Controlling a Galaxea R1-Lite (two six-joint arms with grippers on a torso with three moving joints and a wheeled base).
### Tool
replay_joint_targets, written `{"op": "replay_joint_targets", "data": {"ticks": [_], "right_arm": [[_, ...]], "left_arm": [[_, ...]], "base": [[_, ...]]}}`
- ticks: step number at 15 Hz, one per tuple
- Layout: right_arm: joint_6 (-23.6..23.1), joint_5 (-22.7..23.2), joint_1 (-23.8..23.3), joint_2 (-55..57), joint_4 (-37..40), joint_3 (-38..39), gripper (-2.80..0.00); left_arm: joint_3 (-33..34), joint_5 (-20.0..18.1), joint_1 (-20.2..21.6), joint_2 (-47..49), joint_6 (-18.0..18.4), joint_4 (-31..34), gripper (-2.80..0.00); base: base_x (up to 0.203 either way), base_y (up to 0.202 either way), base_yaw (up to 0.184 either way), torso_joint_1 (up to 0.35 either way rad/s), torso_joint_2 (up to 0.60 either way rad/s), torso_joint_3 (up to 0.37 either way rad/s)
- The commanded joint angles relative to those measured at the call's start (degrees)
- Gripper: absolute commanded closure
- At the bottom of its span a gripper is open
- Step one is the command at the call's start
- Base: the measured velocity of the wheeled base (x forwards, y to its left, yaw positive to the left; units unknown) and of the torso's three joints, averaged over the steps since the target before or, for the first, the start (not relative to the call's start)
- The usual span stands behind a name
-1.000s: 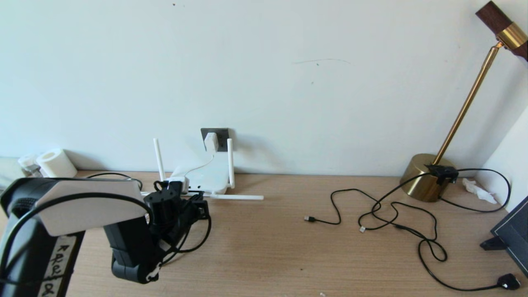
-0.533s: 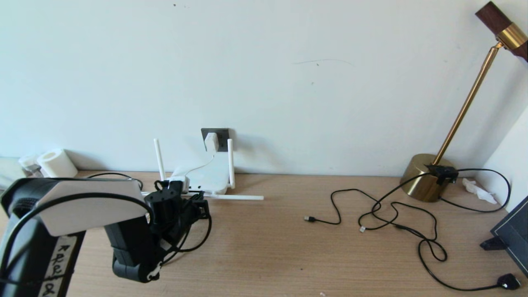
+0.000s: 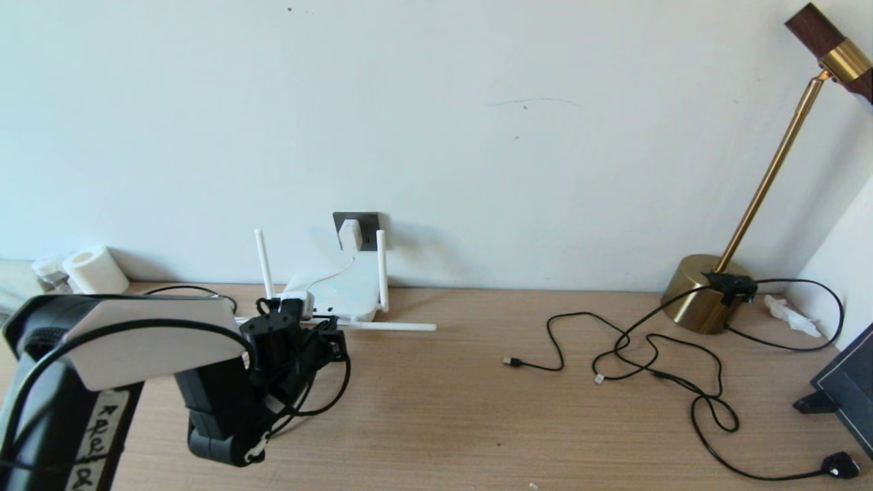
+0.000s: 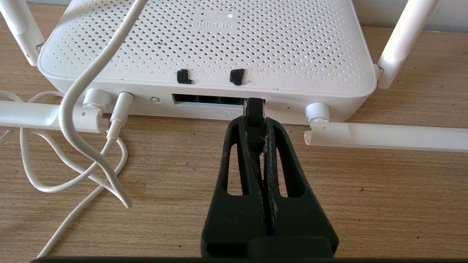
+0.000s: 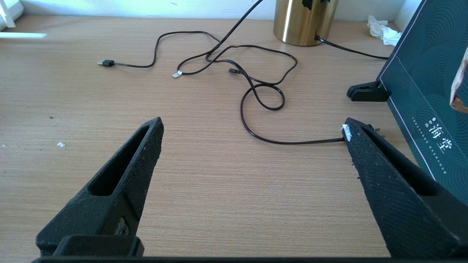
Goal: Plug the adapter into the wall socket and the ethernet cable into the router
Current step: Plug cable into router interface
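The white adapter (image 3: 349,235) sits plugged into the dark grey wall socket (image 3: 368,222), its thin white cord (image 4: 78,95) running down to the router. The white router (image 3: 341,293) lies flat by the wall with its antennas spread. My left gripper (image 4: 255,122) is shut on the black boot of the ethernet cable (image 4: 255,109), whose plug tip is inside the rightmost port slot of the router (image 4: 204,47). The rest of the cable loops under my left arm (image 3: 320,402). My right gripper (image 5: 252,126) hangs open over bare desk, out of the head view.
Thin black cables (image 3: 655,354) sprawl over the right half of the desk, ending in a black plug (image 3: 840,466). A brass lamp (image 3: 709,293) stands at the back right beside a dark green box (image 5: 427,95). A paper roll (image 3: 92,269) sits at the back left.
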Motion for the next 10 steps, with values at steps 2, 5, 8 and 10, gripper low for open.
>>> {"op": "replay_joint_targets", "data": {"ticks": [2, 5, 8, 10], "right_arm": [[0.00, 0.00, 0.02, 0.05, 0.05, -0.01, -2.80], [0.00, 0.00, 0.02, 0.06, 0.05, -0.01, -2.80], [0.00, 0.00, 0.02, 0.00, 0.05, -0.01, -2.80], [0.00, 0.00, 0.02, 0.03, 0.05, -0.01, -2.80]], "left_arm": [[0.21, 0.05, 0.00, 0.20, -0.02, -0.51, 0.00], [0.13, 0.05, 0.00, 0.59, -0.02, -0.51, 0.00], [0.04, 0.05, 0.00, 0.64, -0.02, -0.51, 0.00], [0.01, 0.05, 0.00, 0.64, 0.01, -0.51, 0.00]], "base": [[0.000, 0.000, 0.000, 0.000, 0.00, 0.000], [0.000, 0.000, 0.000, 0.000, 0.00, 0.000], [0.000, 0.000, 0.000, 0.000, 0.00, 0.000], [0.000, 0.000, 0.000, 0.000, 0.00, 0.000]]}}
